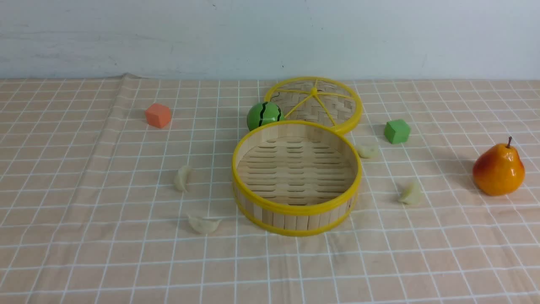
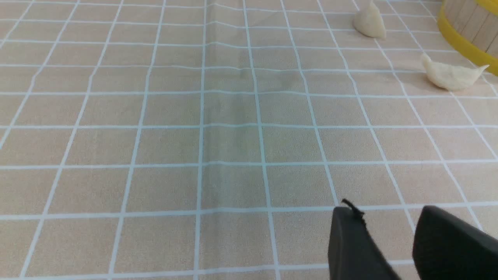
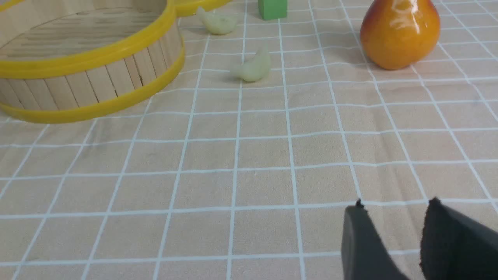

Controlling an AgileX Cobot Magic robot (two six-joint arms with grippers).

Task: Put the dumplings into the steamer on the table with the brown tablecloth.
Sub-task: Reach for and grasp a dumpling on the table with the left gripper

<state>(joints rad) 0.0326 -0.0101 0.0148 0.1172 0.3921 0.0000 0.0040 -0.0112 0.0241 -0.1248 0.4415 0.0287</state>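
The steamer [image 1: 295, 209] stands empty in the middle of the table, on the brown tablecloth [image 1: 105, 253]. Two dumplings lie to its left, one [image 1: 182, 178] farther back and one [image 1: 203, 223] nearer. Two more lie to its right, one [image 1: 368, 150] farther back and one [image 1: 411, 194] nearer. Neither arm shows in the front view. In the left wrist view my left gripper [image 2: 385, 212] is open over bare cloth, well short of the dumplings [image 2: 451, 76] [image 2: 369, 24]. My right gripper [image 3: 395, 206] is open too, with a dumpling [image 3: 253, 67] and the steamer [image 3: 97, 77] ahead.
The woven lid [image 1: 320, 103] lies flat behind the steamer with a green watermelon ball [image 1: 264, 115] beside it. An orange cube [image 1: 158, 115] sits back left, a green cube [image 1: 397, 131] back right. A pear [image 1: 498, 170] stands at the far right.
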